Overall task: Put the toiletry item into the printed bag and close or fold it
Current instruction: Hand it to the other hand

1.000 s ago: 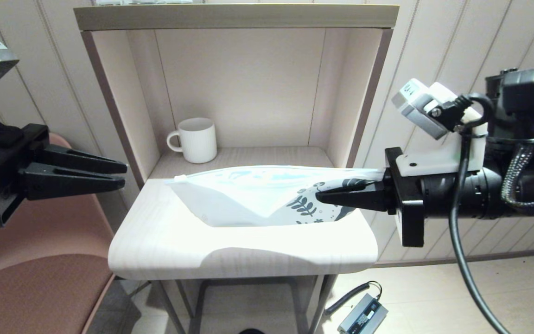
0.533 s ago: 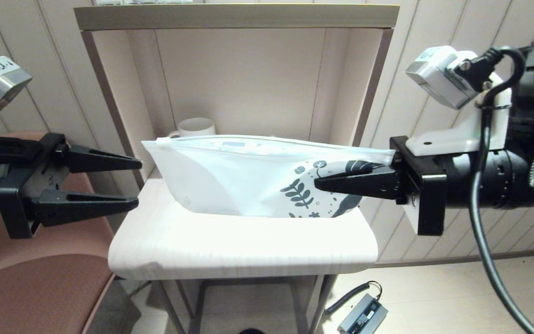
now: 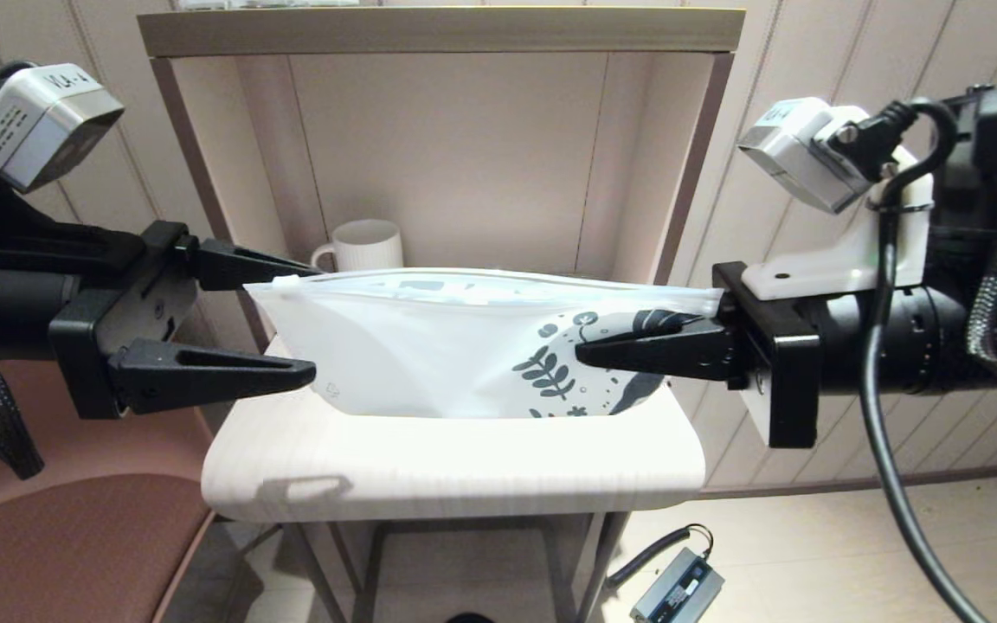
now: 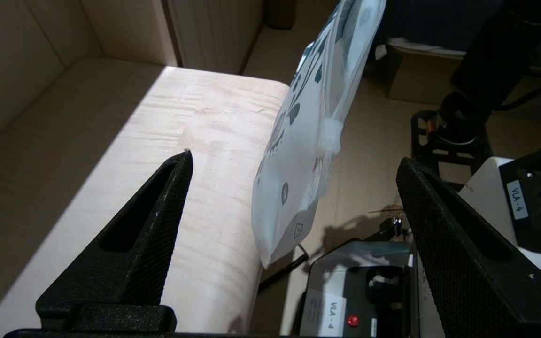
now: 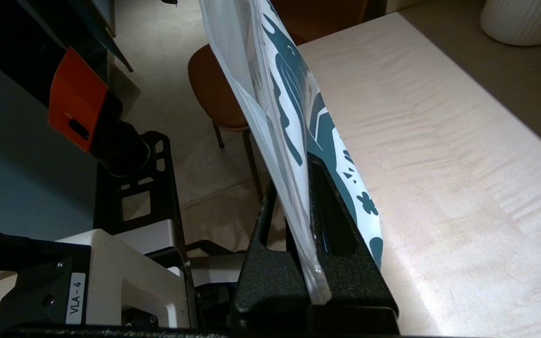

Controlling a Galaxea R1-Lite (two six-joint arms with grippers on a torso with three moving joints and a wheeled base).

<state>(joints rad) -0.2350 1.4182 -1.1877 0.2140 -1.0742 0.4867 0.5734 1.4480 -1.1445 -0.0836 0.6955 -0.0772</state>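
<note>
Right now you are holding the printed bag [image 3: 464,346] up on edge with the right tool [image 3: 628,350], whose two fingers are clamped on the leaf-printed end of the bag; the right wrist view is showing the film pinched flat between them. The bag's long axis is running level from that tool across toward the left tool [image 3: 299,324], and its lower edge is hanging in the air, well above the worktop [image 3: 429,467].

From the bag's plain white end, the left tool is lying straight along that axis. Its fingers are spread wide: the upper fingertip [image 3: 291,266] is reaching over the top corner where the seal strip ends, and the lower one is hanging just beside the bottom corner. The left wrist view is showing the bag's end edge [image 4: 308,155] standing in the gap between the fingers, touching neither.

So the left tool is the nearer one for taking that free end. The toiletry item is not showing anywhere; it may be inside the bag. The mug [image 3: 360,247] is standing on the shelf behind the bag.
</note>
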